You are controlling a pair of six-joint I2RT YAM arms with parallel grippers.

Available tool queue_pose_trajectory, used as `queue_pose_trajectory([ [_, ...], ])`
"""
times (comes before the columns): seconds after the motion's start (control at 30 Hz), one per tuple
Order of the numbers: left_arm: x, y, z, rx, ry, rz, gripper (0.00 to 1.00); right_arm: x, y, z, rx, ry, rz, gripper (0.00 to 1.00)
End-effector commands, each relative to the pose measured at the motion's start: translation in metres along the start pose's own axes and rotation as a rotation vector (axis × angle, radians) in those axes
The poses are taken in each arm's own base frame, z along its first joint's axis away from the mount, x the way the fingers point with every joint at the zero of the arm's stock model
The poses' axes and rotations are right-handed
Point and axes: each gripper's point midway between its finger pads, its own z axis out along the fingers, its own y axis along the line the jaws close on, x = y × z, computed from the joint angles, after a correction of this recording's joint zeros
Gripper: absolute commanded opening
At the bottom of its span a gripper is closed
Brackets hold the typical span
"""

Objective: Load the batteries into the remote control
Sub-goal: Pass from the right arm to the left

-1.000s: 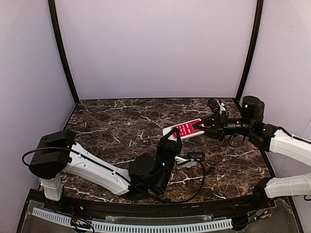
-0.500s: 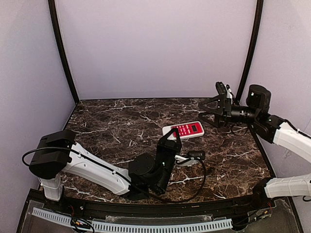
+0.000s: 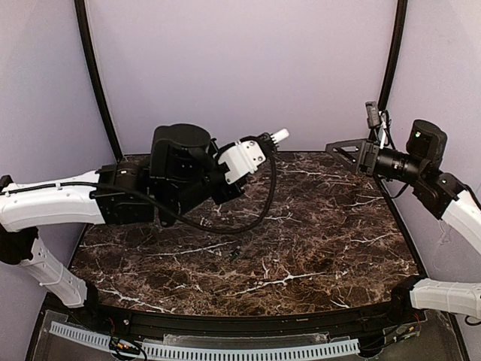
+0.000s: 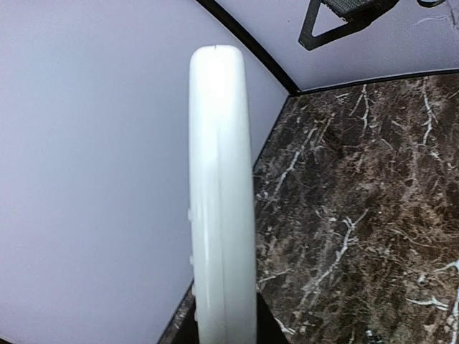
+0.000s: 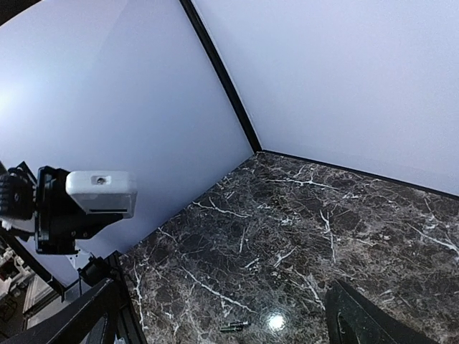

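Observation:
The white remote control (image 4: 221,193) is held edge-on and well above the table, with my left gripper (image 4: 222,331) shut on its lower end. From above, only its white tip (image 3: 279,135) pokes out past the left gripper (image 3: 264,143) near the back wall. On the dark marble lie the batteries (image 3: 234,253), tiny dark slim pieces, also visible as batteries (image 5: 235,326) far below the right wrist camera. My right gripper (image 3: 349,126) hangs high at the back right, open and empty, its fingers (image 5: 97,312) wide apart.
The marble table (image 3: 323,226) is walled by pale panels with black corner posts (image 3: 387,71). The left arm's bulky body (image 3: 176,177) and its cable (image 3: 263,203) hang over the table's back left. A black rail (image 3: 225,327) runs along the near edge.
The right gripper let go of the remote, opened and drew back up to the right. The left arm lifted the remote higher and swung it up toward the back.

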Motion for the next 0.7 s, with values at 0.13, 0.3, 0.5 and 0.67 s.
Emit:
queue_pose_trajectory([
  [0.13, 0.035, -0.085, -0.029, 0.667, 0.108, -0.319, 0.00, 0.023, 0.031, -0.008, -0.205, 0.048, -0.146, 0.99],
  [0.3, 0.028, -0.097, -0.043, 0.843, 0.064, -0.401, 0.00, 0.042, 0.046, -0.008, -0.334, 0.119, -0.138, 0.94],
  [0.5, 0.013, -0.106, -0.059, 1.029, 0.032, -0.463, 0.00, 0.057, 0.066, -0.013, -0.425, 0.185, -0.181, 0.87],
  [0.67, 0.009, -0.110, -0.060, 1.103, 0.024, -0.499, 0.00, 0.074, 0.090, -0.018, -0.530, 0.241, -0.174, 0.84],
])
